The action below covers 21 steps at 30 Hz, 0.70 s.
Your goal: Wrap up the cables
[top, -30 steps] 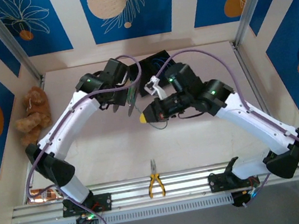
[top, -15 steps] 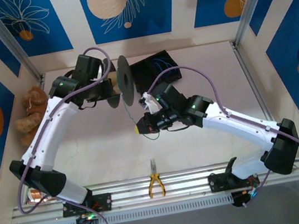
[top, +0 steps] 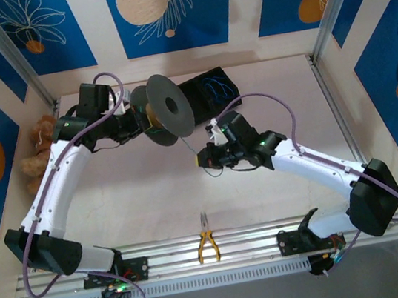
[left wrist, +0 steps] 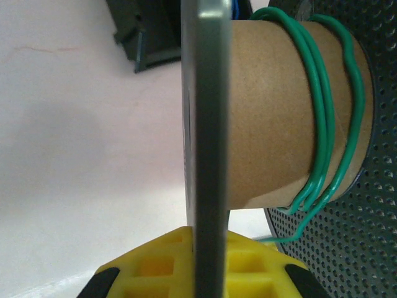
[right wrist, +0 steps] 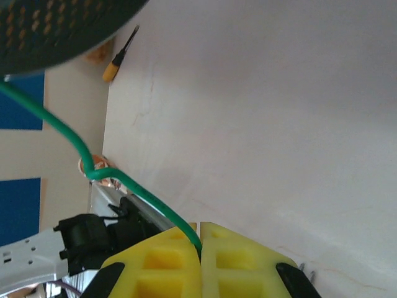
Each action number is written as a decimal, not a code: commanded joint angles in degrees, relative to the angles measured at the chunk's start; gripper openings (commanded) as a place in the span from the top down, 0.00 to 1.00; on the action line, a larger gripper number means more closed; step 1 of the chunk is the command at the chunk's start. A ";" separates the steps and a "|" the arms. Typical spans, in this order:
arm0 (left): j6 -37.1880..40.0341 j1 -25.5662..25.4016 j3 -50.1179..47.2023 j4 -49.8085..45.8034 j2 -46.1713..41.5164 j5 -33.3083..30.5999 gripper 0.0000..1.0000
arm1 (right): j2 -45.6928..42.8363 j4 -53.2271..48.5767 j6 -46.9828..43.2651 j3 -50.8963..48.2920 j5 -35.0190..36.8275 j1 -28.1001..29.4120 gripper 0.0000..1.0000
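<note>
Bright, even light; blurry wrist close-ups.

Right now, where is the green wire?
In the left wrist view, the green cable loops round the cardboard core of the spool that the left gripper holds; from there it runs to the right gripper, pinched between its yellow fingers.
</note>
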 commanded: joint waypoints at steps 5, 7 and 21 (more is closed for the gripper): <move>-1.06 3.60 0.01 14.75 -6.37 9.93 1.00 | -0.14 -6.49 -3.80 -4.85 -1.91 -8.57 1.00; -0.45 3.99 -0.30 14.11 -6.71 11.34 1.00 | -0.09 -5.41 -4.76 -5.37 -2.90 -11.25 1.00; 3.04 4.09 -0.42 10.64 -7.57 18.98 1.00 | 7.26 -1.89 -10.56 -1.90 -8.71 -21.99 1.00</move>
